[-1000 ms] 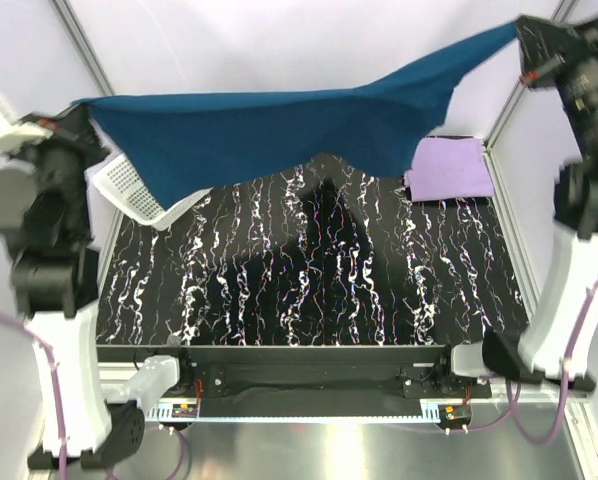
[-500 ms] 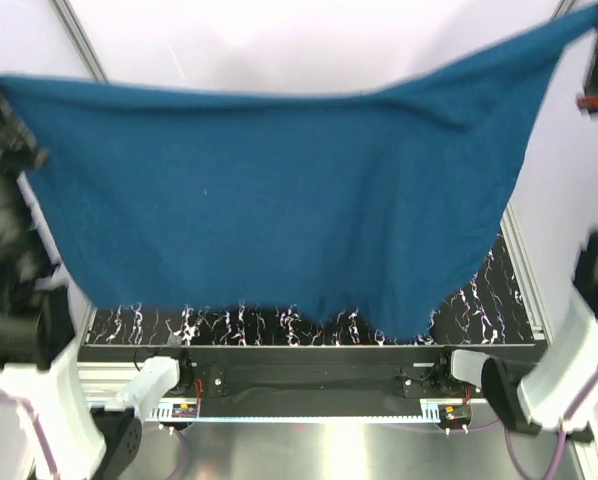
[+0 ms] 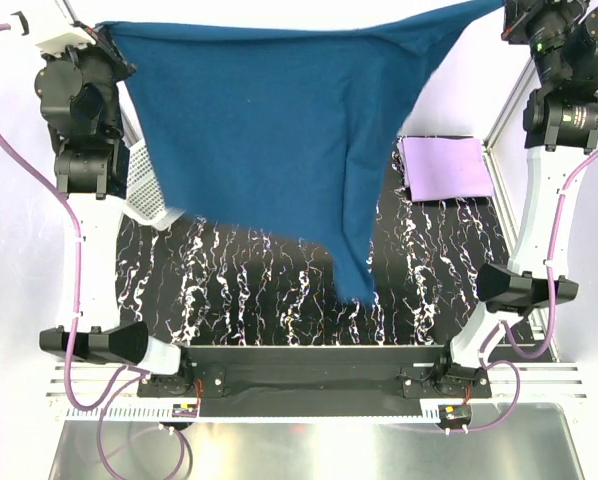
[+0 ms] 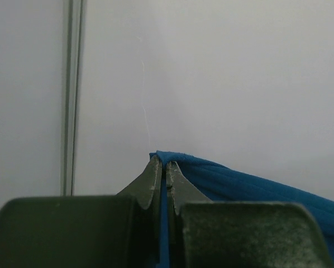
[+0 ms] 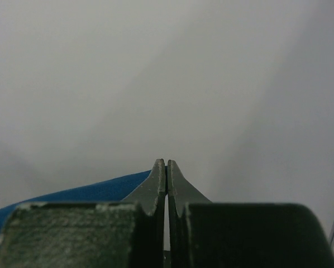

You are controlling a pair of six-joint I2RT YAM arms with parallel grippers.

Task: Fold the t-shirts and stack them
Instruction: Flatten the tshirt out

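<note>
Teal shirt (image 3: pixel 279 130) hangs in the air, spread between both arms above the table (image 3: pixel 229 290), nothing of it lying flat.

Risks, near to far:
- The lowest tail, right of centre, hangs much deeper than the rest. If the shirt is lowered like this, that tail would likely touch first and crumple under the body, leaving a crooked lay for folding.
- The left lower hem crosses in front of the white basket (image 3: pixel 147 190) in the top view. I cannot tell whether they touch. A sweep toward that side could snag the rim or drag the basket.
- The lavender shirt (image 3: pixel 446 167) lies folded at the far right of the table. A swinging tail could brush it out of shape.
- Each grip takes only a thin pinch of the edge. A sharp pull apart could slip a corner free and drop that whole side.

Look of the cloth:
- Plain teal face; no print shows on this side.
- The top edge is taut, sagging slightly in the middle. A long vertical crease runs down to the tail.

Fingers:
- Left gripper (image 4: pixel 163 163): tips pressed together on the teal hem.
- Right gripper (image 5: pixel 166 163): tips pressed tight, teal cloth trailing off to one side. The top view shows the shirt's corner ending there, so it is likely held.
</note>
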